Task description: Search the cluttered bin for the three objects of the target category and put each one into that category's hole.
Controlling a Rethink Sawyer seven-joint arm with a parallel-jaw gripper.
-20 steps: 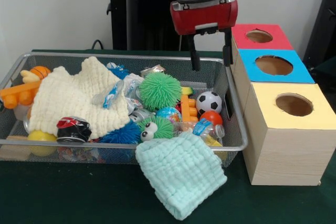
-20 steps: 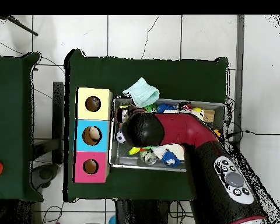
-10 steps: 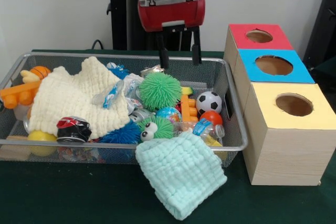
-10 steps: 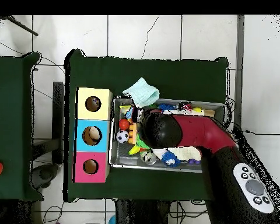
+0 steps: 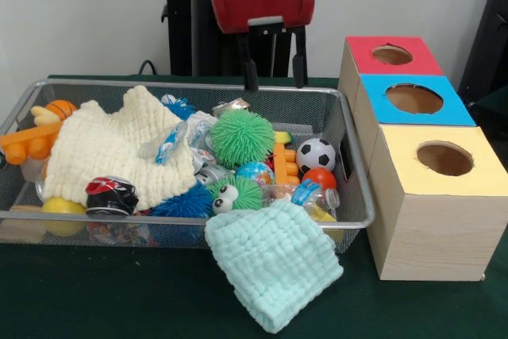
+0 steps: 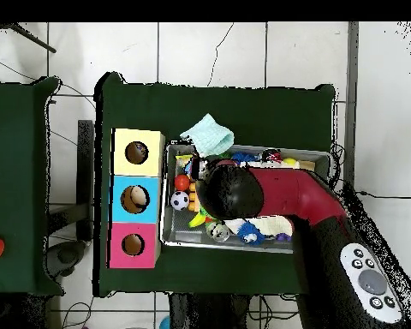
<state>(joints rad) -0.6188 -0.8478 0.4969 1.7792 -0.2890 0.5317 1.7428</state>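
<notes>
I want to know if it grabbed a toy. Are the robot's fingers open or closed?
Open. The gripper hangs above the bin, its two fingers apart with nothing between them.

Wire mesh, quilted cloth, rubbery spikes and pale wood

Below the jaws, the bin point(image 5: 349, 144) is fine metal mesh with a shiny rim; the cream cloth point(image 5: 107, 148) and mint cloth point(image 5: 274, 263) look soft and quilted; the green ball point(image 5: 241, 137) is rubbery, spiky; the soccer ball point(image 5: 316, 154) glossy; the boxes point(image 5: 429, 232) matt wood grain with coloured paper-like tops; the surface point(image 5: 95, 291) is matt green felt.
</notes>
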